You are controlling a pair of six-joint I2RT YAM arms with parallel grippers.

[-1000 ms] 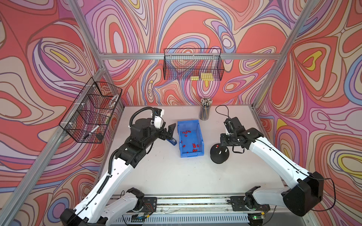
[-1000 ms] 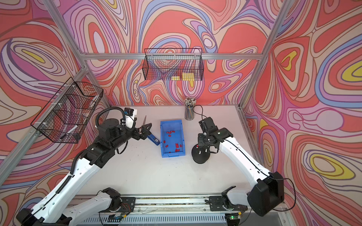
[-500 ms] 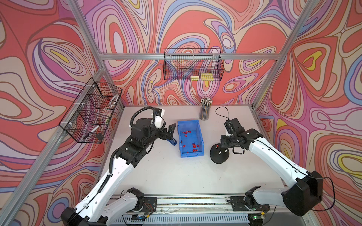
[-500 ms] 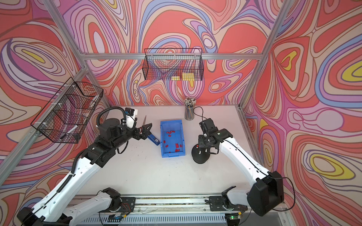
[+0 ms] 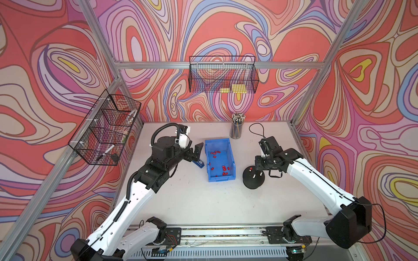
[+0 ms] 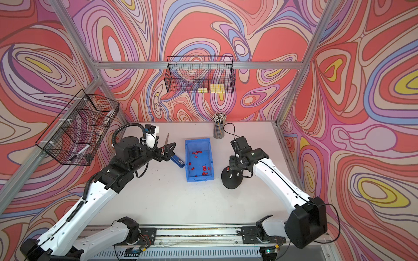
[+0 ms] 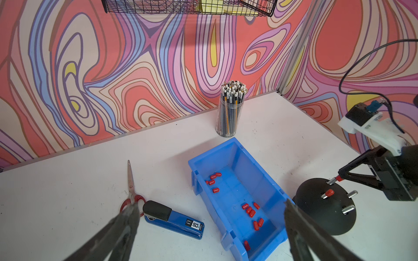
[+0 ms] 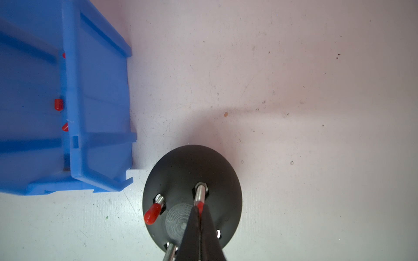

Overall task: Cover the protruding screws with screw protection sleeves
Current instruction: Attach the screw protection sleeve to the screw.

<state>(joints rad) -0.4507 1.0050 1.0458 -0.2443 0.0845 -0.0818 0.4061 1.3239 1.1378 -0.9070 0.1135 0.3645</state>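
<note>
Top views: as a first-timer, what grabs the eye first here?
Swirling pink-and-red walls surround everything. Mid-table sits a blue bin scattered with tiny red sleeves, the left tool open beside it. On the bin's other side, the right tool pinches one sleeve at the tip of a stud on the black base.

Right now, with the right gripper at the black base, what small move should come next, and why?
Probably press the right gripper along the stud toward the black base. It is shut on a red sleeve that sits only at that stud's tip, most of the shaft bare, while the neighbouring sleeve is on its stud.
</note>
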